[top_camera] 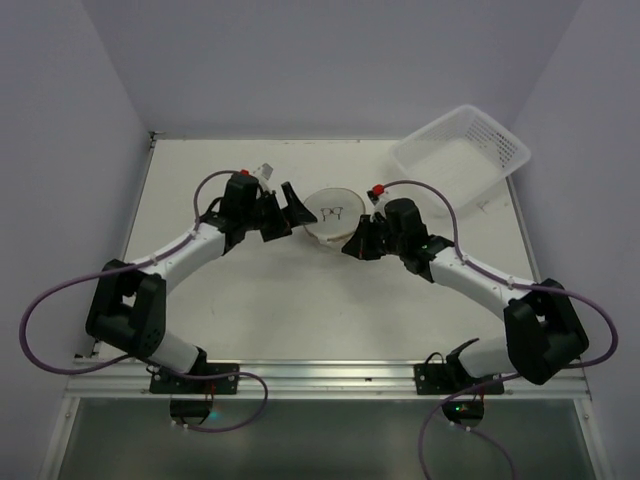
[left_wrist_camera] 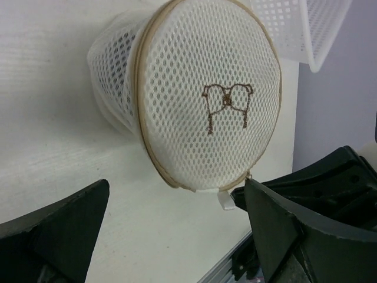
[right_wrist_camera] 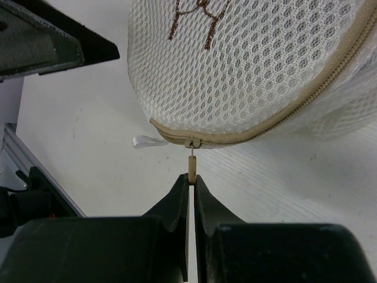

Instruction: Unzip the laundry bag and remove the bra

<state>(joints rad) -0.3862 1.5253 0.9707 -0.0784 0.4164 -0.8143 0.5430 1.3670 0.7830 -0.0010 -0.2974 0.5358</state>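
Note:
The round white mesh laundry bag [top_camera: 333,212] lies mid-table between both grippers, its flat face with the small bra drawing turned up and toward the left arm [left_wrist_camera: 206,94]. Its tan zipper rim [right_wrist_camera: 265,127] looks closed. My right gripper [right_wrist_camera: 192,180] is shut on the small tan zipper pull [right_wrist_camera: 192,167] at the bag's near edge, just right of a white fabric tab [right_wrist_camera: 144,141]. My left gripper [left_wrist_camera: 177,236] stands wide open just left of the bag [top_camera: 288,213], touching nothing. The bra is hidden from view.
A white perforated plastic basket [top_camera: 462,150] sits tilted at the back right corner, behind the bag [left_wrist_camera: 306,29]. Purple walls close in the table on three sides. The metal rail [top_camera: 320,375] runs along the near edge.

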